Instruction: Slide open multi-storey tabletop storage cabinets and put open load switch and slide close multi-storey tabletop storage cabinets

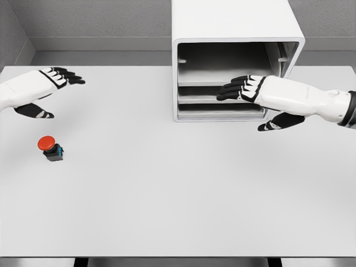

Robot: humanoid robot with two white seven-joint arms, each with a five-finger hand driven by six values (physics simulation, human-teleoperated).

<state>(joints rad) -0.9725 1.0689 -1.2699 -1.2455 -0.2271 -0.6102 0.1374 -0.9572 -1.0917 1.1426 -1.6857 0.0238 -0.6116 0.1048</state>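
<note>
While the near part of the counter [178, 217] lies bare, the load switch [51, 148], a red mushroom button on a small dark base, is seen standing upright at the left, well apart from the cabinet. Just beyond it the left robot hand [41, 89] is held above the counter with fingers spread and thumb hanging down, gripping nothing; the switch is not touched. Farther back and to the right, the right robot hand [250, 92] is stretched flat, fingers extended and empty, in front of the storage cabinet [233, 33], level with its middle drawers. Whether the fingertips touch a drawer front cannot be told. The upper compartment appears as a dark open cavity, and the drawers below seem barely pulled out.

It is judged that the opening step is in hand. A flat, open hand could slip off the smooth drawer front, or the light cabinet could be pushed backward instead of a drawer being drawn out. The switch, top-heavy under its round cap, could be toppled or rolled away if approached off-centre by the left robot hand.
</note>
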